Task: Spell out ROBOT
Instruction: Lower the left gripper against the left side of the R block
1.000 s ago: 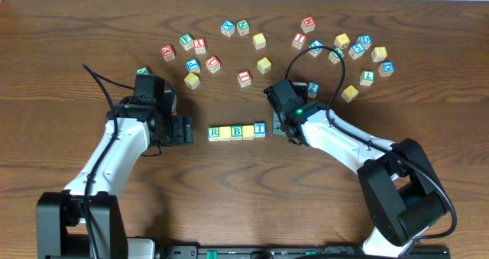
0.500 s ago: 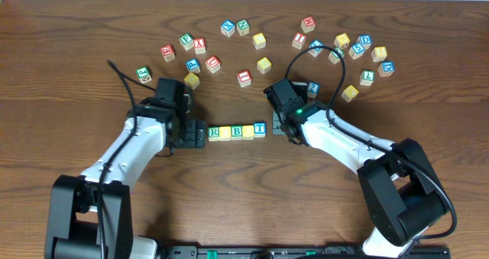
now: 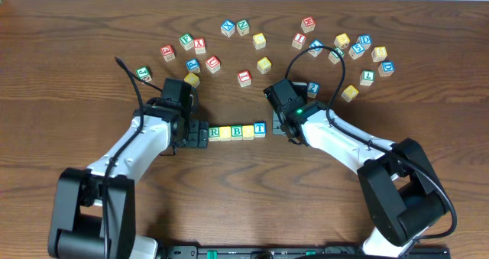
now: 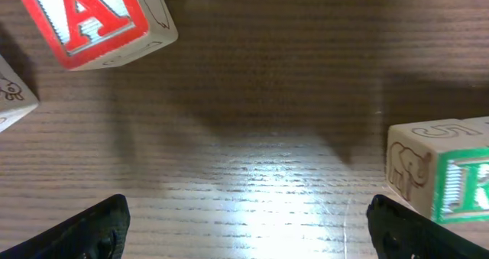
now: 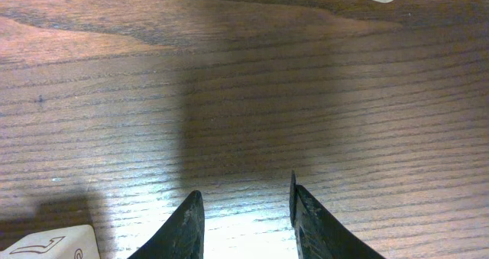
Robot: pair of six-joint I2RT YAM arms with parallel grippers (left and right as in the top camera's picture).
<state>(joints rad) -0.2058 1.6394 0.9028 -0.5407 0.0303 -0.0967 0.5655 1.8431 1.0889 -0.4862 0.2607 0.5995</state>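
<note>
R cube [image 3: 215, 132] lies just beside the spread left gripper [image 3: 202, 134] — ungrasped.

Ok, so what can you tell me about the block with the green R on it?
The R block is a small pale wooden cube, green letter on top. The left wrist view shows an elephant outline on one side. It sits flat on the table, at the left end of the row, against a yellow-topped block. The open left gripper is right beside it; I can't tell whether they touch.
</note>
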